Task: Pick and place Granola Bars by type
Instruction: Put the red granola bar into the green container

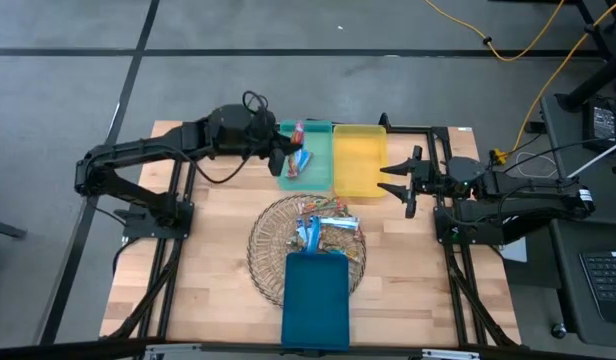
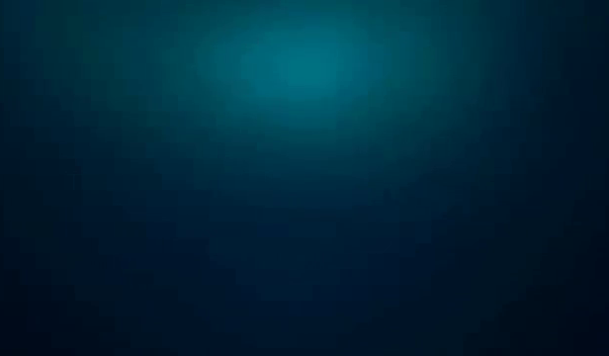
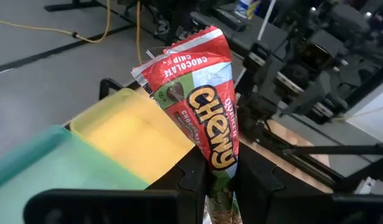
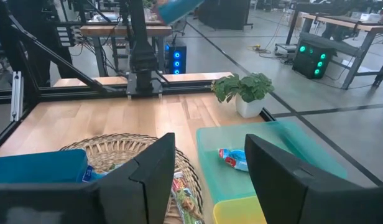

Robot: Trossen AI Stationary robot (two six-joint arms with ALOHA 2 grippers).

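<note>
My left gripper (image 1: 291, 157) hangs over the green tray (image 1: 310, 178), shut on a red granola bar (image 3: 201, 93) printed "Chewy". Another red and blue bar (image 4: 232, 158) lies flat on the green tray's floor. Several more bars (image 1: 323, 225) lie in the round wicker basket (image 1: 268, 250). My right gripper (image 1: 401, 181) is open, just right of the yellow tray (image 1: 358, 160) and touching nothing; its fingers frame the green tray in the right wrist view. The low view shows only a dark blue-green blur. My left gripper pinches the red bar between its two fingers (image 3: 194, 180) at the wrapper's lower end (image 3: 221, 163). The bar stands out past the fingertips, lifted clear above the trays, with its crimped free end (image 3: 179, 53) away from the gripper.
A dark blue tray (image 1: 316, 300) lies at the table's near edge, its far end resting over the basket. The green and yellow trays sit side by side at the far middle. A small potted plant (image 4: 243, 93) stands on the table. Bare wood shows left and right of the basket.
</note>
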